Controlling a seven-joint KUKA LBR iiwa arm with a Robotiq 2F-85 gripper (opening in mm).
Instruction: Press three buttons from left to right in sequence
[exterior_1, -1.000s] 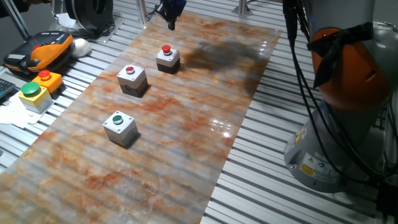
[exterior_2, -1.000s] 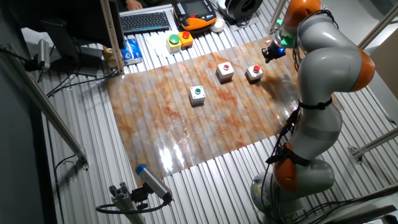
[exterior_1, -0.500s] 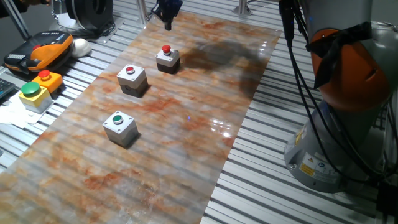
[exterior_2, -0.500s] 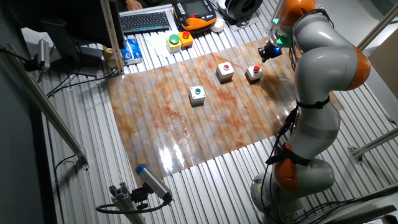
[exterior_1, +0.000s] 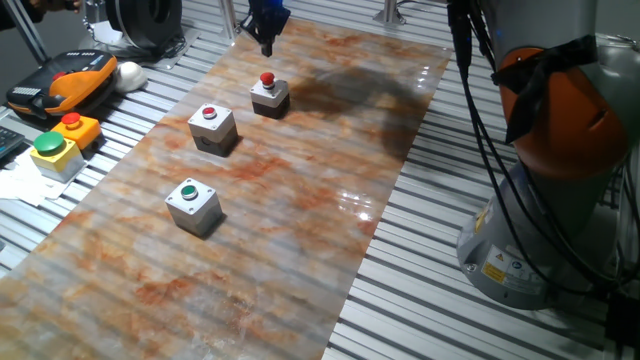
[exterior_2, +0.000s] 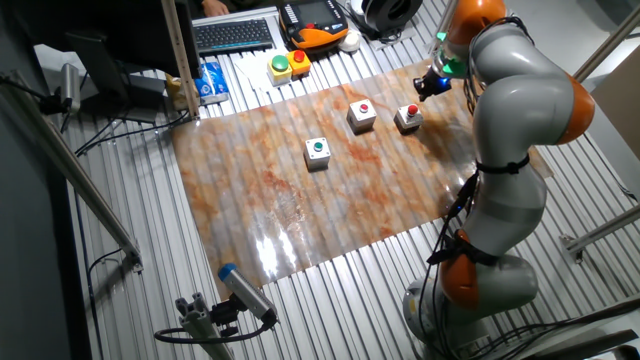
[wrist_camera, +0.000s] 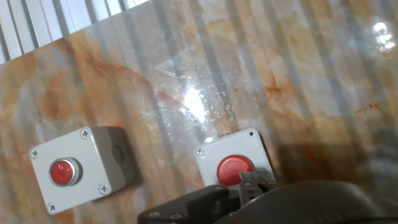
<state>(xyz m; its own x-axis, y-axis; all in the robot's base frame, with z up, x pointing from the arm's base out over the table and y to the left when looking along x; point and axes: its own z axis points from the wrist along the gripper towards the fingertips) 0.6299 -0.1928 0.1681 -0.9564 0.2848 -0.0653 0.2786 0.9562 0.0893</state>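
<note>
Hovering high at the far end of the mat (exterior_1: 330, 170), gripper (exterior_1: 266, 42) above and just past the end red button (exterior_1: 269, 94). In the hand view, that red cap (wrist_camera: 235, 170) right under the gripper body (wrist_camera: 261, 202), a touch ahead of it; second red button (wrist_camera: 73, 168) off to the side, well apart. Green button (exterior_1: 192, 204) farthest from the hand, at the other end of the row; middle red one (exterior_1: 212, 126) between. Row bending at the middle box, so no one straight line of travel covers all three. Fingertips together. Nothing touching any cap; hand clearly off the box in the other fixed view, gripper (exterior_2: 432, 84) beside the nearest button (exterior_2: 408, 117). Likely next: short drop onto the cap directly below, if this end counts as the start. No containers here, only button boxes; yellow pair (exterior_1: 55, 145) off the mat, not part of it.
</note>
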